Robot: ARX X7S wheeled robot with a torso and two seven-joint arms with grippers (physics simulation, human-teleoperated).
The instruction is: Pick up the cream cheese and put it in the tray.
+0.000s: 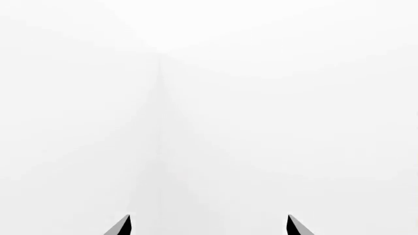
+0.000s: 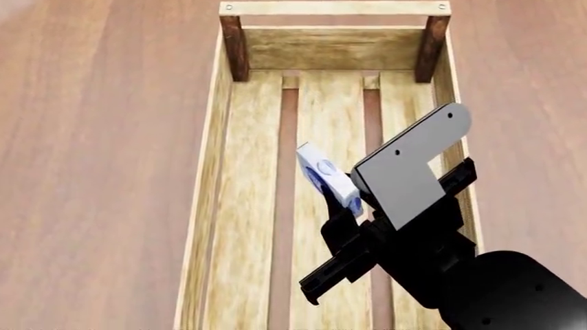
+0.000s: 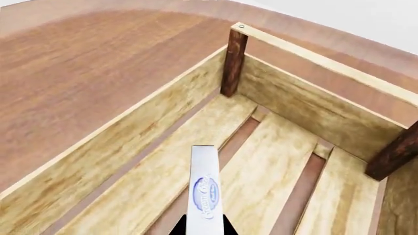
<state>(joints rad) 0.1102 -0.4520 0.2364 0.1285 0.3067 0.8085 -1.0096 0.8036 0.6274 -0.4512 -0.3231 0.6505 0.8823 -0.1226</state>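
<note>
Now: cheese held over the tray

Right gripper [image 2: 341, 206] is clamped on the cream cheese [image 2: 326, 177] — the box stands on edge, tilted, above the tray's [image 2: 213, 179] middle slats, clear of the floor as far as the head view shows. In the right wrist view its blue logo faces the camera between the fingertips. Left gripper [image 1: 209, 226] shows only two dark tips spread apart against blank white — nothing between them.
</note>
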